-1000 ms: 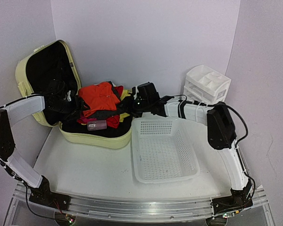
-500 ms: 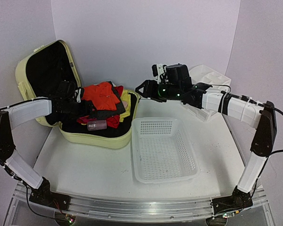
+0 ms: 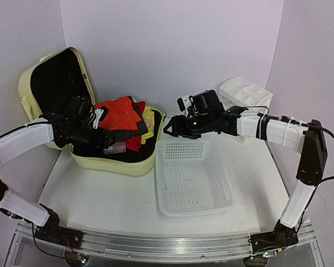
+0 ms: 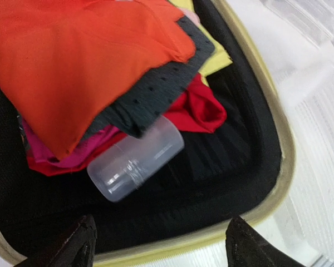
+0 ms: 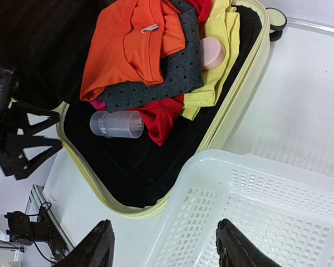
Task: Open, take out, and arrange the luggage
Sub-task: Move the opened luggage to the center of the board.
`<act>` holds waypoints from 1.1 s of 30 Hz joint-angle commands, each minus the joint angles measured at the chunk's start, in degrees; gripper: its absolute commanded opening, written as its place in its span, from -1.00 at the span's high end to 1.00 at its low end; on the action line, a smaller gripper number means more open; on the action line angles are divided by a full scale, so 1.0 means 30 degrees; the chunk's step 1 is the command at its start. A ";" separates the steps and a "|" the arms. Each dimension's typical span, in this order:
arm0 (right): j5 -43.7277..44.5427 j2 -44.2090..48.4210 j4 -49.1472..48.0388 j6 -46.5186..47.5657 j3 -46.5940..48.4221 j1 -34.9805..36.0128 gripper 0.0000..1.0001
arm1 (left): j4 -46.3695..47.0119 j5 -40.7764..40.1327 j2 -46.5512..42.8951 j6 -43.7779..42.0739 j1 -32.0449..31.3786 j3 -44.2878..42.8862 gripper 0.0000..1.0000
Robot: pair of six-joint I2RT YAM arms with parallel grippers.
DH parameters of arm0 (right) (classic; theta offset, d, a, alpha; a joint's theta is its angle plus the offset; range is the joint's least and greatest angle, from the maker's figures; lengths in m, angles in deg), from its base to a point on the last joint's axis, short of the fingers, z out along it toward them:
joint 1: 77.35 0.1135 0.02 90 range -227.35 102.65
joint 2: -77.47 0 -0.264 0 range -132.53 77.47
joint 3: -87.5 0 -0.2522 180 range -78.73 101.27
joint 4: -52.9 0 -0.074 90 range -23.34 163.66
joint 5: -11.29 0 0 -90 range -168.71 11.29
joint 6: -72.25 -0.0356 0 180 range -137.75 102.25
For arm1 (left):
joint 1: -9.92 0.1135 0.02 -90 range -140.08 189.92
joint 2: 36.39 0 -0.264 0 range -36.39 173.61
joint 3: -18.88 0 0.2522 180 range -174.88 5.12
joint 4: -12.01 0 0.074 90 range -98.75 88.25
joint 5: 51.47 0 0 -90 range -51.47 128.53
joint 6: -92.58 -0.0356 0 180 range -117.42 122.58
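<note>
The pale yellow-green luggage (image 3: 136, 166) lies open at the left, its lid (image 3: 30, 83) standing up. Its black-lined base holds a pile of clothes with an orange garment (image 3: 119, 114) on top and a clear plastic bottle (image 4: 136, 158) beside the pile. My left gripper (image 3: 103, 123) hovers open over the base, with the bottle just ahead of its empty fingers (image 4: 80, 247). My right gripper (image 3: 168, 128) hangs open and empty above the gap between the luggage rim (image 5: 94, 183) and the basket (image 5: 256, 206).
A white mesh basket (image 3: 192, 175) sits right of the luggage, touching its rim. A white drawer organizer (image 3: 245, 92) stands at the back right behind the right arm. A pink round object (image 5: 213, 53) lies on the yellow cloth. White walls close in on three sides.
My right gripper drew back from the clothes, rose, then came down by the basket's far left corner. My left gripper slid rightward over the luggage base toward the bottle.
</note>
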 commanded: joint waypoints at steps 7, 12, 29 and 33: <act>0.1115 -0.2615 0.2378 -0.1284 0.3717 -0.0007 -0.36 | -0.3860 -0.5112 -0.4438 0.1119 -0.0580 0.0756 -0.75; 0.2301 -0.5513 0.3072 -0.2169 0.7305 0.0010 -0.32 | -0.5917 -0.9628 -0.6160 0.3372 -0.0562 -0.0054 -0.77; 0.6329 -1.3160 0.4682 -0.3799 1.5237 -0.0007 -0.28 | -0.9043 -1.6551 -0.5701 0.7040 0.3496 -0.2530 -0.99; 0.6058 -1.3965 0.4691 -0.3612 1.6001 -0.0007 -0.26 | -0.7557 -1.7778 -0.4197 0.6298 0.3922 -0.2954 -0.99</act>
